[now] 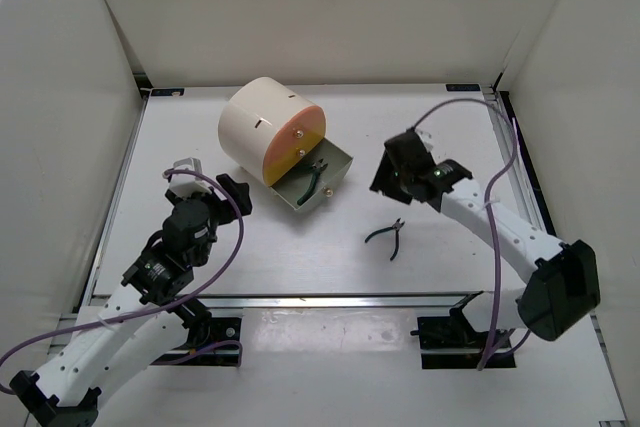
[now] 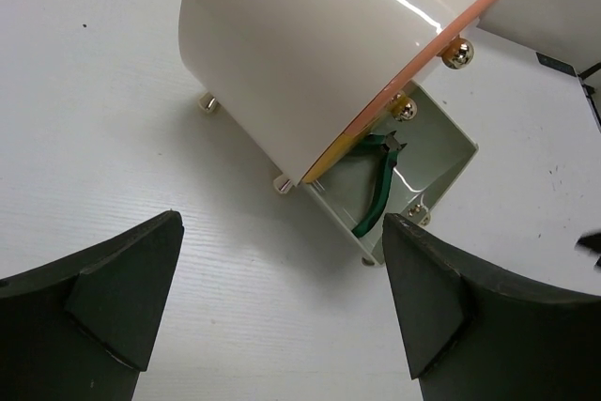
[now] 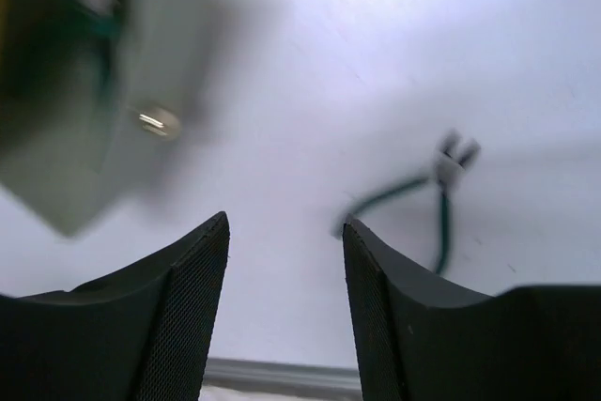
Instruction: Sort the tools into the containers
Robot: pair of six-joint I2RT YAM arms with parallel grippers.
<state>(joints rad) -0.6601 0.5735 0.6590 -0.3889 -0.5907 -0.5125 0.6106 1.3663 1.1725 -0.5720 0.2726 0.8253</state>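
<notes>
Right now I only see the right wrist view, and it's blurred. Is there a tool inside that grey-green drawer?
Observer: Yes. The left wrist view shows green-handled pliers lying inside the open drawer.
Operator: Are any other drawers pulled out?
Observer: No. The cabinet shows two more brass knobs on its peach face, and only that one drawer sticks out.
Operator: What is the left gripper doing?
Observer: The left gripper is wide open and empty, facing the cabinet's curved side.

Blur smears the open drawer [image 3: 75, 166] and the loose pliers [image 3: 441, 180] in the right wrist view.
</notes>
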